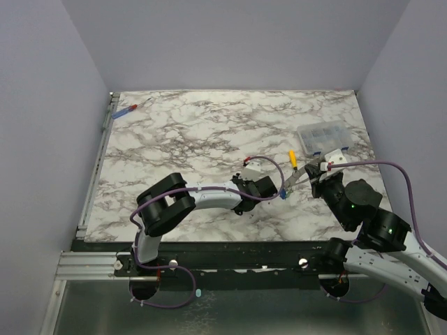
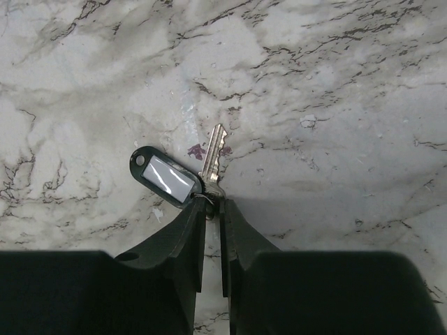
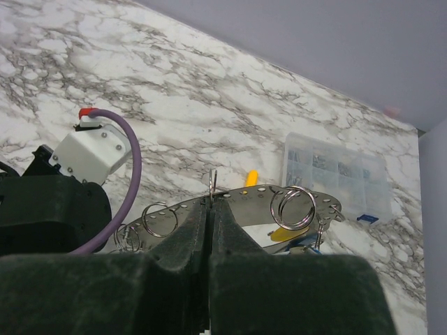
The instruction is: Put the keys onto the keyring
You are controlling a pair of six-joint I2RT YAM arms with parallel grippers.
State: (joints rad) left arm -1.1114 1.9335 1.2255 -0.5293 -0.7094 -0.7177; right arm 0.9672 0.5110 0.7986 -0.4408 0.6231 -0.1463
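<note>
Nearby, the left gripper (image 2: 213, 213) stood narrow-jawed about the head of a key (image 2: 214, 155) lying on the marble table (image 2: 349, 105), grip uncertain; beyond, the right gripper (image 3: 211, 204) clamped the keyring (image 3: 293, 193). Pickup apparently underway; threading would demand fine alignment.

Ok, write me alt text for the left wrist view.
The left hand, its two dark fingers nearly together, sits at the small wire ring joining a silver metal key and a black plastic tag with a white label. Both lie flat on the white marble-patterned table.
</note>
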